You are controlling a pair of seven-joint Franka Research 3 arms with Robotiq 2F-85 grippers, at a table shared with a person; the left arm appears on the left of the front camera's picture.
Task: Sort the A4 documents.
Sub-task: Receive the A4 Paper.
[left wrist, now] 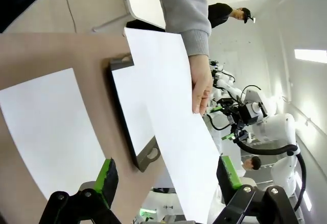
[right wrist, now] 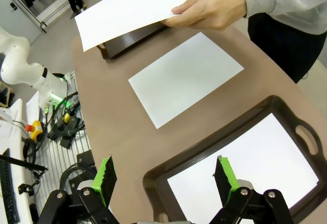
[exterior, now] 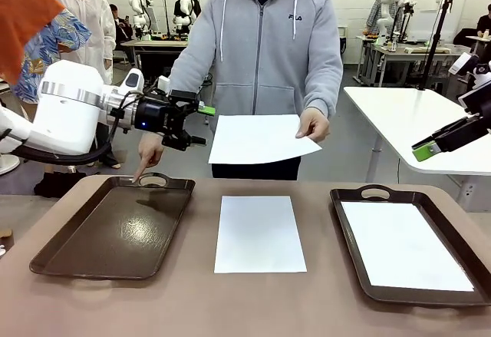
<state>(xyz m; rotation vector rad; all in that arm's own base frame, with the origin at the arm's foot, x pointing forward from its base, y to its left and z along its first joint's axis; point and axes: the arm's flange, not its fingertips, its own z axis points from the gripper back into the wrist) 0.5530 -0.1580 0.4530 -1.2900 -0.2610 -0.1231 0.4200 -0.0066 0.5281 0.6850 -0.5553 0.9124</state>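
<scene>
Left gripper [exterior: 198, 125] is seen raised above the counter [exterior: 199, 306], jaws spread wide and empty, aimed toward the robot's right. Just beyond its fingertips, at about the same height, a held A4 document [exterior: 257, 139] is offered flat by the person's hand [exterior: 313, 124]. Its long axis runs sideways, so a short edge is presented to this gripper. The right gripper [exterior: 423, 149], also open and empty, is well apart from it, so the left arm is judged nearer. The person's other hand [exterior: 149, 153] is pointed at the bare left tray [exterior: 46, 264]. A second document [exterior: 258, 233] lies between the trays, and a third document [exterior: 403, 245] lies in the right tray [exterior: 344, 233].
</scene>
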